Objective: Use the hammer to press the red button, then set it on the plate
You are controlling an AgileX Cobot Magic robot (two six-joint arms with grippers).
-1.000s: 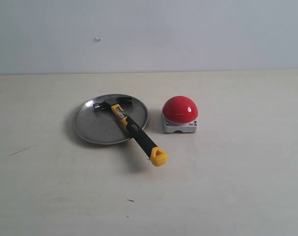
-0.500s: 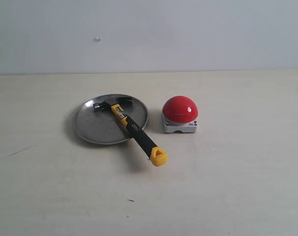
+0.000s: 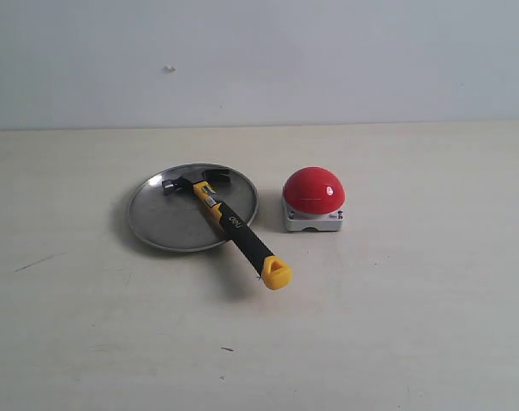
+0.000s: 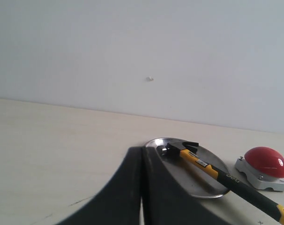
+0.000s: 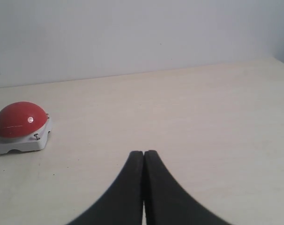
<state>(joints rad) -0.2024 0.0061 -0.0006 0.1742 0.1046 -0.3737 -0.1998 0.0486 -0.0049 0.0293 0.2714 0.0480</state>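
The hammer (image 3: pixel 229 222) lies with its dark head inside the silver plate (image 3: pixel 161 224) and its black-and-yellow handle sticking out over the rim toward the front right, yellow butt up off the table. The red button (image 3: pixel 313 190) on its grey base stands just right of the plate. Neither arm shows in the exterior view. In the left wrist view my left gripper (image 4: pixel 142 149) is shut and empty, with the plate (image 4: pixel 212 187), hammer (image 4: pixel 203 164) and button (image 4: pixel 266 159) beyond it. My right gripper (image 5: pixel 143 153) is shut and empty, well away from the button (image 5: pixel 18 119).
A pale wooden table (image 3: pixel 414 325) runs back to a plain white wall (image 3: pixel 328 51). A small dark scratch (image 3: pixel 37 261) marks the table at the left.
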